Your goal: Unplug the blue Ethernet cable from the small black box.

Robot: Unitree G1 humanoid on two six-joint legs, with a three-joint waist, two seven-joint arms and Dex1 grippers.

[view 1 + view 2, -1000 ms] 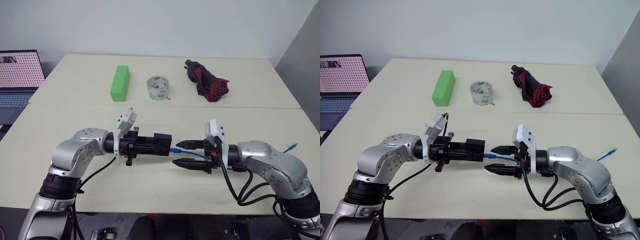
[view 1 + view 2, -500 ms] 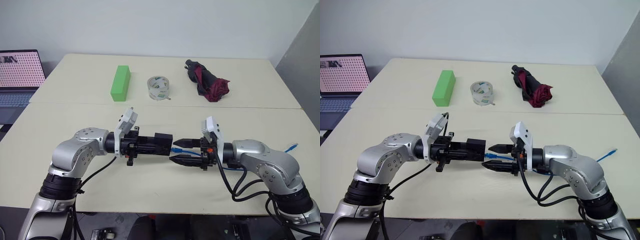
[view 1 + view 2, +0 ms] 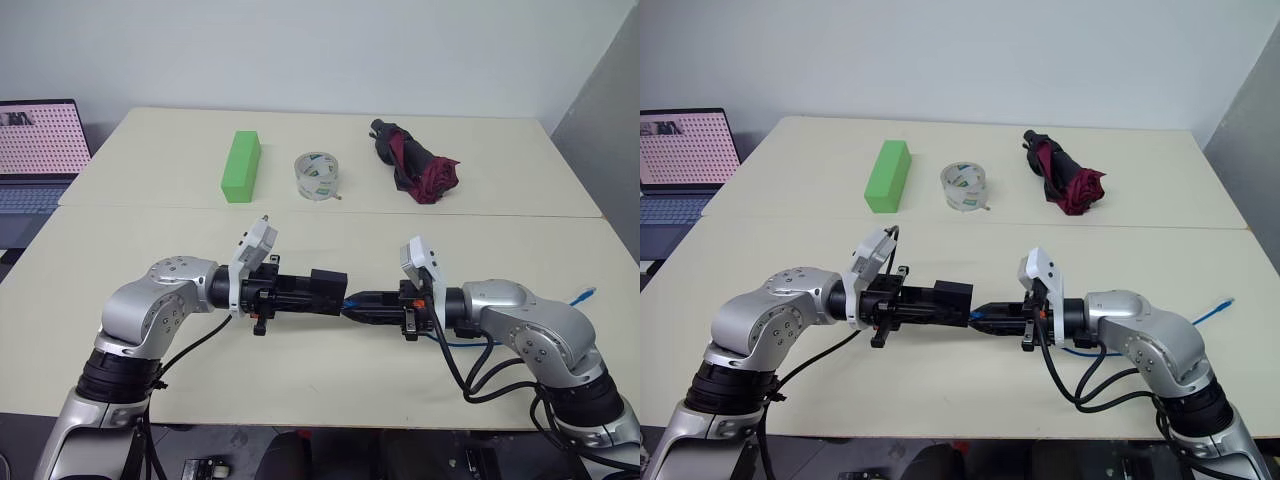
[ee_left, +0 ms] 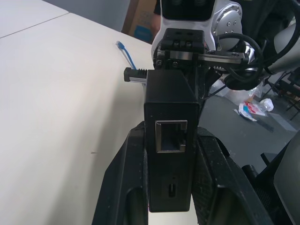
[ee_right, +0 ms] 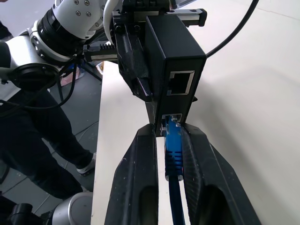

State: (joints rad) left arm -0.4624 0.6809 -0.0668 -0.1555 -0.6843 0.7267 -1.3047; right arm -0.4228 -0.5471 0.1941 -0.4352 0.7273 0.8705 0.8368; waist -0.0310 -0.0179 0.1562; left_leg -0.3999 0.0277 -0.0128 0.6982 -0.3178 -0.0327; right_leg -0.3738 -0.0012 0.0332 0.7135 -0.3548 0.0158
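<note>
My left gripper [image 3: 308,292] is shut on the small black box [image 3: 326,288] and holds it level above the table. The left wrist view shows the box [image 4: 171,108] between both fingers [image 4: 126,173], an empty port facing the camera. The blue Ethernet cable [image 5: 172,150] is plugged into the box's [image 5: 176,61] lower port. My right gripper [image 5: 168,132] is shut on the cable's boot just behind the plug, its fingertips close to the box's edge. From the head, this gripper [image 3: 358,303] meets the box from the right. The cable's free end [image 3: 583,295] lies on the table at the far right.
At the back of the table [image 3: 150,220] stand a green block [image 3: 240,165], a roll of clear tape [image 3: 317,176] and a folded black-and-red umbrella [image 3: 415,160]. An open laptop [image 3: 35,150] sits at the far left. Black robot cables [image 3: 490,375] hang under my right arm.
My right gripper's fingers, open around the cable before, have shut on it by the plug. The left gripper and the box have kept still.
</note>
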